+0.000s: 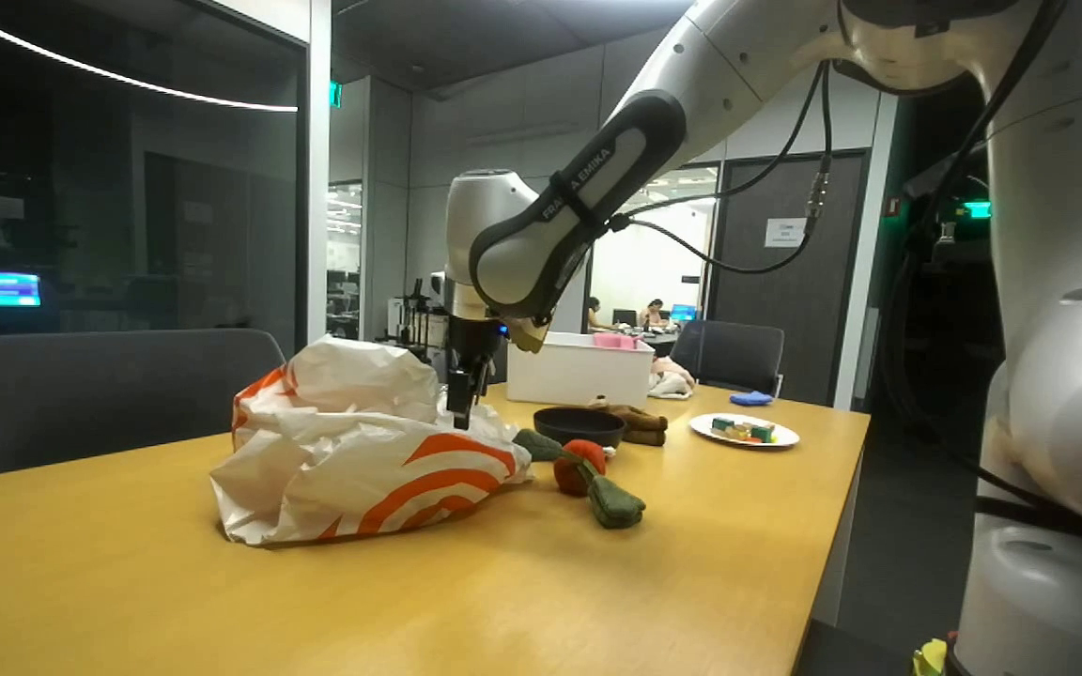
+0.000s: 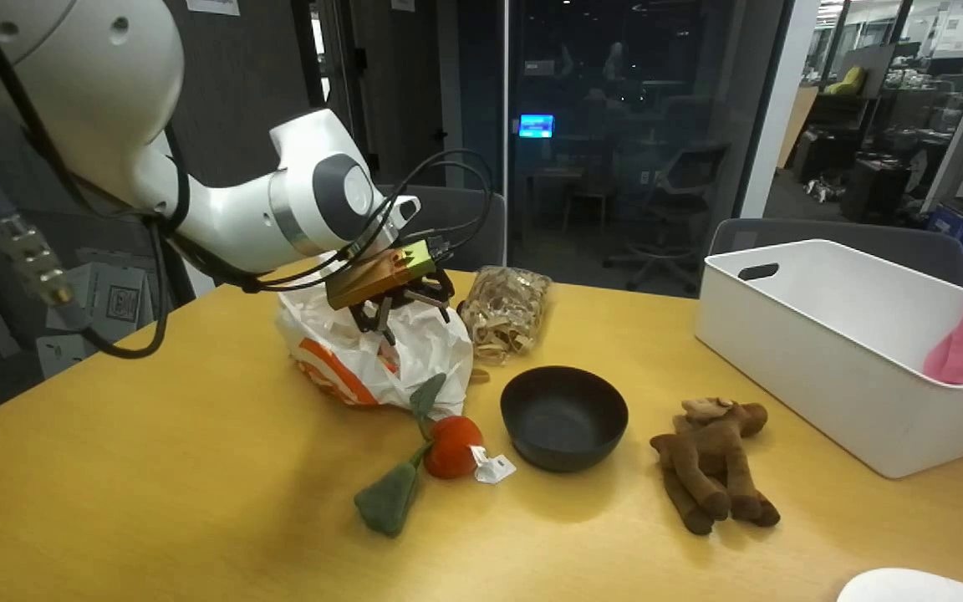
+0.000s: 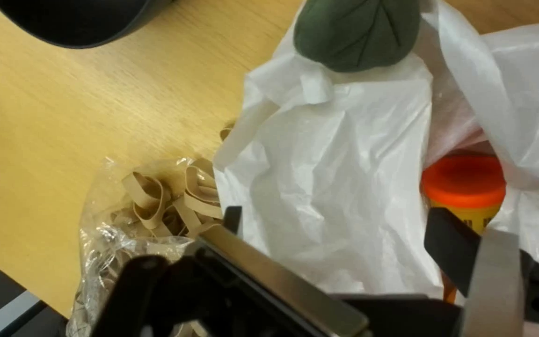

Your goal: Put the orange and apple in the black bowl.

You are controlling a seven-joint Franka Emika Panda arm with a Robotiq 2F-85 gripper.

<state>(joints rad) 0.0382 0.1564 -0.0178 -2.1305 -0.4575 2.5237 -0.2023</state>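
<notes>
A black bowl (image 2: pixel 563 418) stands upright on the table in both exterior views; part of it shows in the wrist view (image 3: pixel 77 18). A red-orange round fruit (image 2: pixel 454 447) with long green leaves lies beside it; I cannot tell if it is the apple or the orange. No second fruit shows. In the wrist view only a green leaf (image 3: pixel 358 32) of it is visible. My gripper (image 3: pixel 339 229) is open, fingers wide apart, over the crumpled white plastic bag (image 3: pixel 335 173). In an exterior view the gripper (image 2: pixel 419 326) is at the bag's opening. No object is visibly gripped.
An orange-lidded yellow tub (image 3: pixel 463 187) sits in the bag near the right finger. A clear pack of tan bands (image 2: pixel 505 313) lies beside the bag. A brown plush moose (image 2: pixel 711 460), a white bin (image 2: pixel 816 359) and a white plate (image 1: pixel 710 430) with small blocks stand farther off.
</notes>
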